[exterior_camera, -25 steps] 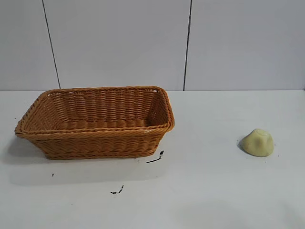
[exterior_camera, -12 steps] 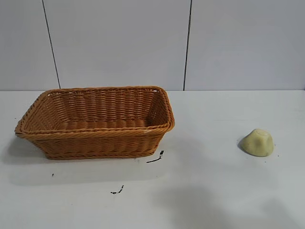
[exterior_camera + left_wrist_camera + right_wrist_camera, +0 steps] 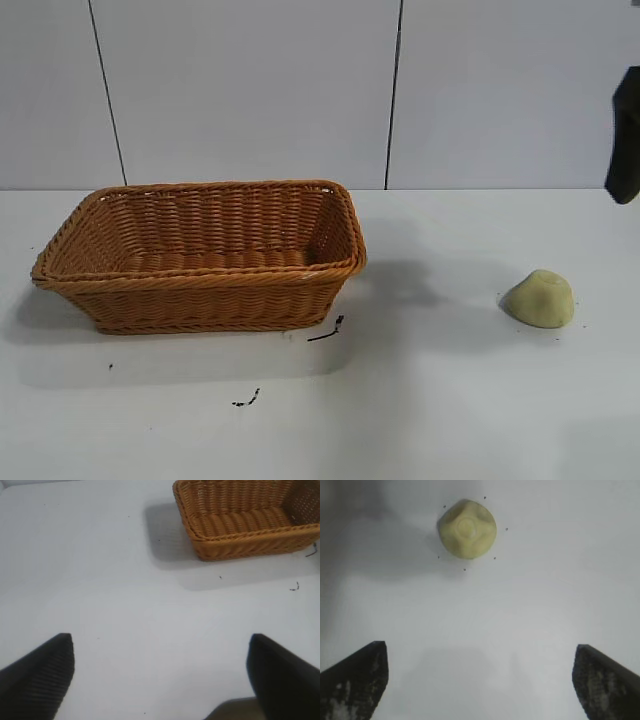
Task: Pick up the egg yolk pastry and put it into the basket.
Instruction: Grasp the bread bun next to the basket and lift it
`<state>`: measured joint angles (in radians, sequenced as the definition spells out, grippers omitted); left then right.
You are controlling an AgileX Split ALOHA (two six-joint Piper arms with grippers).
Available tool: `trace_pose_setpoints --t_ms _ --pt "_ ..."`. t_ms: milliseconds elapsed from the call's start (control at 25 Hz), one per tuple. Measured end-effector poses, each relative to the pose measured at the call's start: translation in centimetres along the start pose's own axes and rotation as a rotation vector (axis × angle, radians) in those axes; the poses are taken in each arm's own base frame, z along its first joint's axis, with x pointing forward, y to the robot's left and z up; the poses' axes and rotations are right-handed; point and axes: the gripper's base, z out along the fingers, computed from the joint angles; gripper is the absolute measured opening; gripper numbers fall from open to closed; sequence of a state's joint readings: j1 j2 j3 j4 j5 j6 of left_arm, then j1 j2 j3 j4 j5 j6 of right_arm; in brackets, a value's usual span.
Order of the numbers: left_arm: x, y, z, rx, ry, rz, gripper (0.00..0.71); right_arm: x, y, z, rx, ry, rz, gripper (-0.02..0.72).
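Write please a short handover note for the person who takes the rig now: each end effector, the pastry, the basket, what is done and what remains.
Right end effector: open, empty, above the table with the egg yolk pastry ahead of it, not touching.
Left end effector: open, empty, over bare table, away from the basket.
Pastry lies on the table, right of the basket and apart from it.
Done: nothing grasped.
Left: grasp the pastry, carry it over, put it into the basket.
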<state>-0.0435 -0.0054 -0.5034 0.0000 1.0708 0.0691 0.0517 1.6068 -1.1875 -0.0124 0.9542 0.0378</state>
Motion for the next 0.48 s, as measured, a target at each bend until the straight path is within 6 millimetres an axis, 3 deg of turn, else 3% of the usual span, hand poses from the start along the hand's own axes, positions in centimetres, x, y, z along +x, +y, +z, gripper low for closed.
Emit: trace_pose_setpoints --t_ms 240,480 --pt "0.0 0.0 0.0 0.000 0.000 0.000 0.696 -4.8 1.5 4.5 -0.018 0.020 -0.022 0.693" --pt "0.0 0.0 0.0 0.000 0.000 0.000 0.696 -6.3 1.7 8.9 -0.011 0.074 -0.019 0.693"
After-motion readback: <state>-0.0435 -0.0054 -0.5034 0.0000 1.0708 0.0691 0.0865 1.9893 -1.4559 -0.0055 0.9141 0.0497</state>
